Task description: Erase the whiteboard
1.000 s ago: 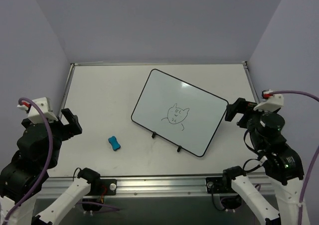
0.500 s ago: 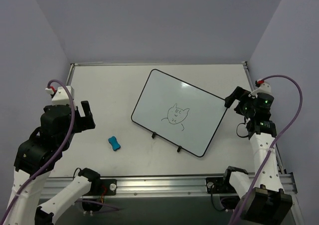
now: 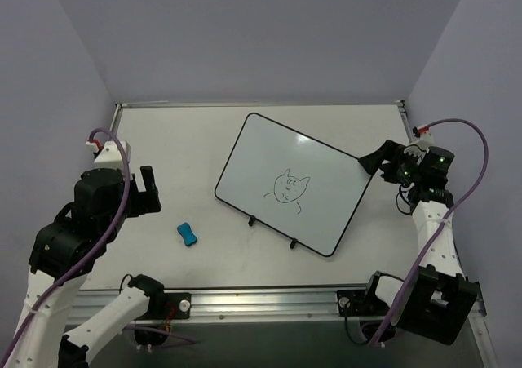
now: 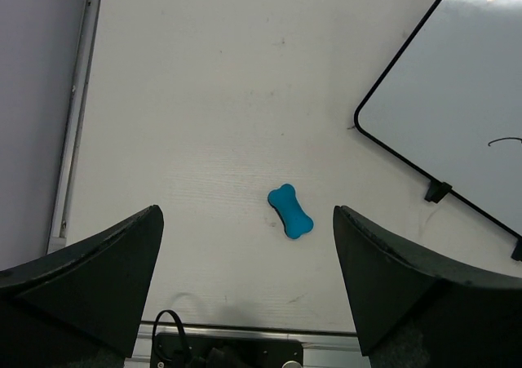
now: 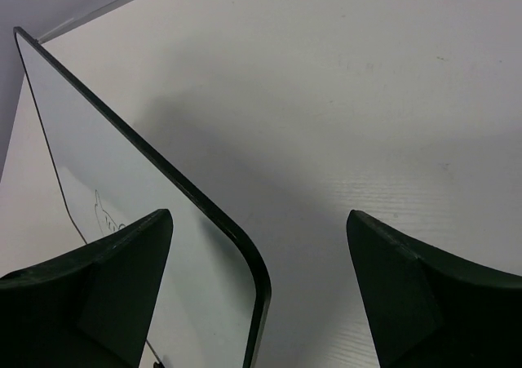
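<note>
At the whiteboard (image 3: 285, 160) corner — right gripper (image 3: 371, 161) wide, empty.

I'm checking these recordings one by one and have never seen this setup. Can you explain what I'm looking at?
Two robot arms are bolted at the near edge of a table. One picture looks down from above; the other two come from a camera on each wrist, dark fingers at the bottom. On the table are a whiteboard with a cat drawing and a small blue eraser. The left end effector is open and holds nothing; its camera sees the eraser. The right end effector is open, fingers either side of the whiteboard's corner, not gripping it.
</note>
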